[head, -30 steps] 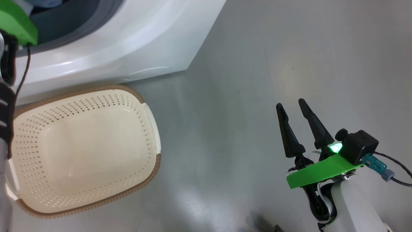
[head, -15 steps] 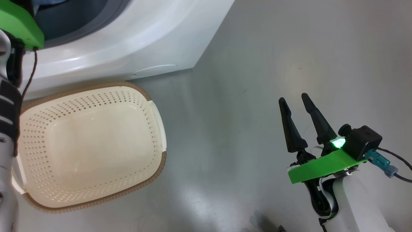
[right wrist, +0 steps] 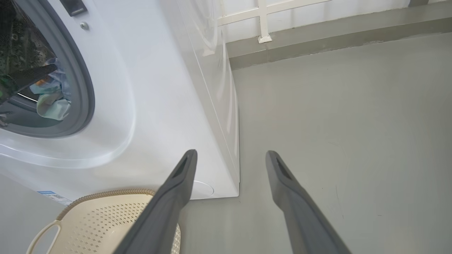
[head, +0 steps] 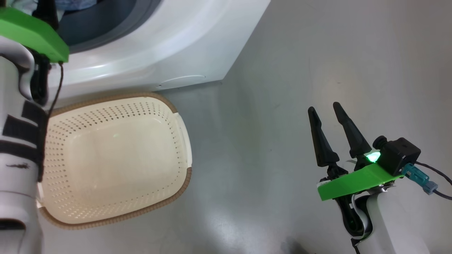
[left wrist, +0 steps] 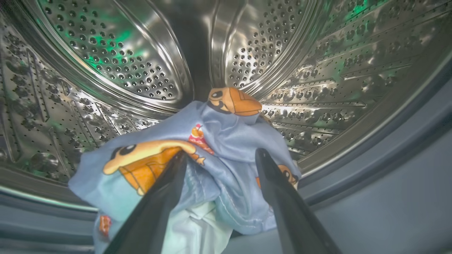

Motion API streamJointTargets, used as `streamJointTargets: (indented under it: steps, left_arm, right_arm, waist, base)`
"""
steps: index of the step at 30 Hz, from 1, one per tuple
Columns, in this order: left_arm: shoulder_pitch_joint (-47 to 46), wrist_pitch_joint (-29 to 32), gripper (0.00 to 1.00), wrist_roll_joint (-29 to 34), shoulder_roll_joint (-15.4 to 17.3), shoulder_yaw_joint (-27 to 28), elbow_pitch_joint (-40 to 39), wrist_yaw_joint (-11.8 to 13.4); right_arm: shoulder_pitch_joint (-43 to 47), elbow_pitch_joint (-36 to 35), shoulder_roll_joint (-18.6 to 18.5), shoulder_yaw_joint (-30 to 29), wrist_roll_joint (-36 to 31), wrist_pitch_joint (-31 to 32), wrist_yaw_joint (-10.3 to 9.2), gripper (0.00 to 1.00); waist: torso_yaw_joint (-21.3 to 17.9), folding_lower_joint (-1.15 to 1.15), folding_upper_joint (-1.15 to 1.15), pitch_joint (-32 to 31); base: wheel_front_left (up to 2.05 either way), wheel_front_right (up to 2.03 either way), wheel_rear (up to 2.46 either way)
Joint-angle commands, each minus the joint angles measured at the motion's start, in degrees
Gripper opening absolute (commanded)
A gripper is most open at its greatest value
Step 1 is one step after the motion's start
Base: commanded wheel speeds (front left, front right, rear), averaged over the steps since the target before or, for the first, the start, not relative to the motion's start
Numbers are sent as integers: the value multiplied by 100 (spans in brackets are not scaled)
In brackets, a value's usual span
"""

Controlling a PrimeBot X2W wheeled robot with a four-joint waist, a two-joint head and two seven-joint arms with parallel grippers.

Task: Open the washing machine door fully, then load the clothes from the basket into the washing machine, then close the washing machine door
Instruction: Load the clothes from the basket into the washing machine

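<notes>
At the far left of the head view, the robot's pale left forearm with its black straps reaches up into the mouth of the washing machine, a green mount at its wrist. In the left wrist view the left claw is inside the opening, fingers spread wide. The clothes lie bunched between and just beyond them, on the lower lip of the steel perforated drum. They are light blue with orange-brown cartoon prints, and a pale piece shows underneath, near the grey gasket. Whether the fingers touch the fabric I cannot tell.

Just below the washer's white front, the basket stands on the floor, close against the machine. Its brown woven-look rim, perforated walls and smooth cream bottom are in plain sight. The right wrist view shows one of its handles and the blue label sticker low on the washer. The garments can also be seen there through the round opening.

To the right, well apart from basket and washer, the right claw hangs over bare floor. Its two dark fingers are spread wide and point away from the robot. A green light glows at its base beside a small black camera block.
</notes>
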Motion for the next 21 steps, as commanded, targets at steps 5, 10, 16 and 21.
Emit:
streamJointTargets:
  steps: [5, 10, 16, 21]
  left_arm:
    - [491, -31, 100, 96, 69, 316, -707, -15]
    - [908, -31, 100, 205, -68, 515, -1113, -20]
    - [1676, -31, 100, 418, -235, 792, -1693, -28]
    - [2316, -31, 100, 580, -359, 1011, -2115, -34]
  right_arm:
    - [103, -88, 7, 33, -129, -43, 16, 100]
    - [139, -73, 2, -21, -205, -43, 16, 100]
    - [249, -32, -93, -86, -250, -43, 16, 100]
    - [376, -7, -180, -161, -282, -43, 16, 100]
  waist:
    - [155, 0, 0, -131]
    - [258, 0, 0, -257]
    - [401, 0, 0, -510]
    - [531, 0, 0, -701]
  base:
    - [0, 0, 0]
    - [0, 0, 0]
    - [0, 0, 0]
    - [0, 0, 0]
